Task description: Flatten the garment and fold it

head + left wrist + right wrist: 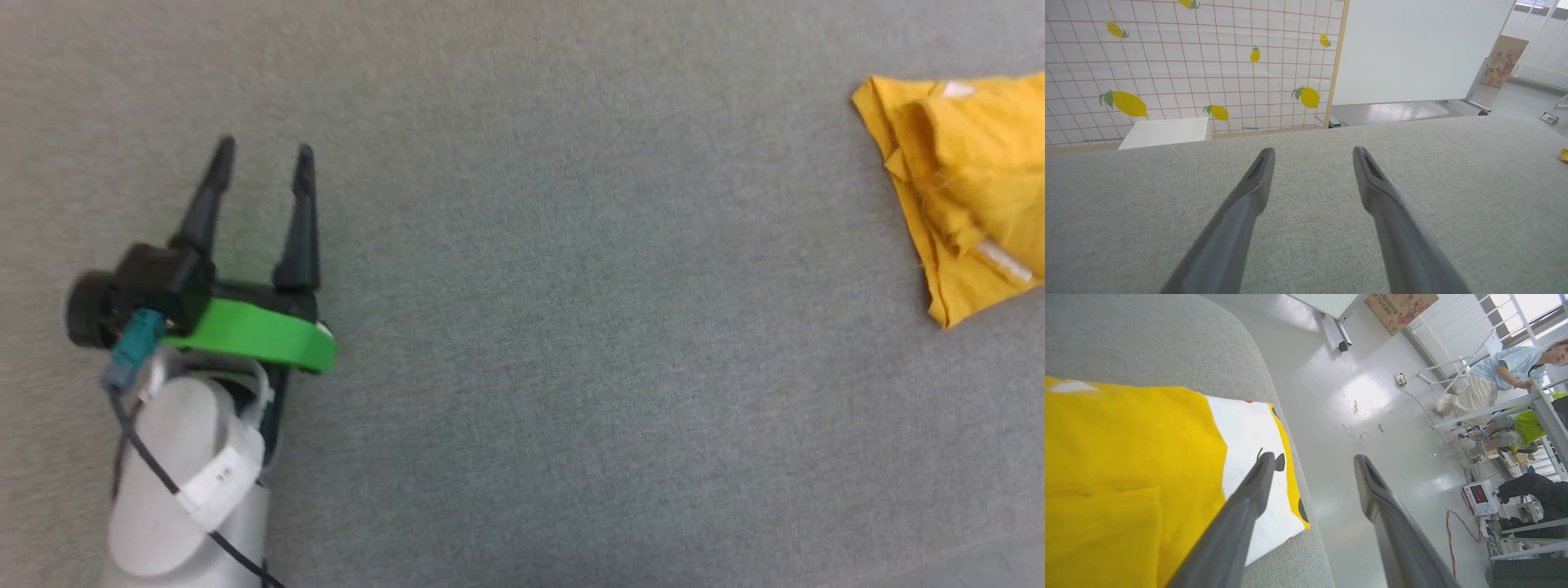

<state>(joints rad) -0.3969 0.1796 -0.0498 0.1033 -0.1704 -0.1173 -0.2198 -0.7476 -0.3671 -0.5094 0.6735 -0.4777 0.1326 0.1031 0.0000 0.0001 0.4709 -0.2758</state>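
Head view: my left gripper (264,147), fingers apart and empty, hangs over the grey surface (571,327); the garment (963,180), a bunched yellow heap, lies well apart at the right edge. Left wrist view: the same fingers spread over bare grey, with a yellow sliver of garment far right. Right wrist view: my right gripper (1313,456), fingers parted and holding nothing, hangs above the garment at the surface's rounded edge, one finger over its white patch (1249,428). Handling, as I judge: light, soft, limp, likely to sag and drag; pinch a single layer at a corner or hem.
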